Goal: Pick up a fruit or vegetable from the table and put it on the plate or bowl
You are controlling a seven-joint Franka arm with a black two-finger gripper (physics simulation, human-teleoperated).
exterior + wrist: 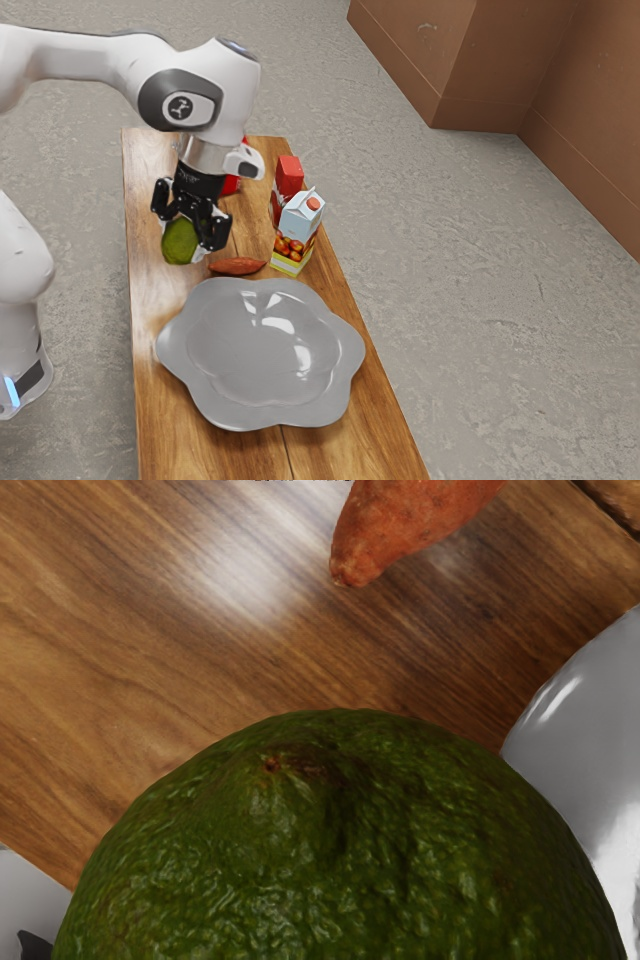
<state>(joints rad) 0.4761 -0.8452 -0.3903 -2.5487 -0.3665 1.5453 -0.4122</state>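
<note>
The claw point(189, 227) grips the avocado point(180, 243) from two sides, holding it over the desk point(160, 430) near the yam point(237, 266); raised, I judge, to clear the rim of the plate point(262, 352) alongside.

Beside the glossy plate point(262, 352), the wooden table point(150, 295) is gleaming; the avocado point(340, 850) is showing rough, pebbled skin.
</note>
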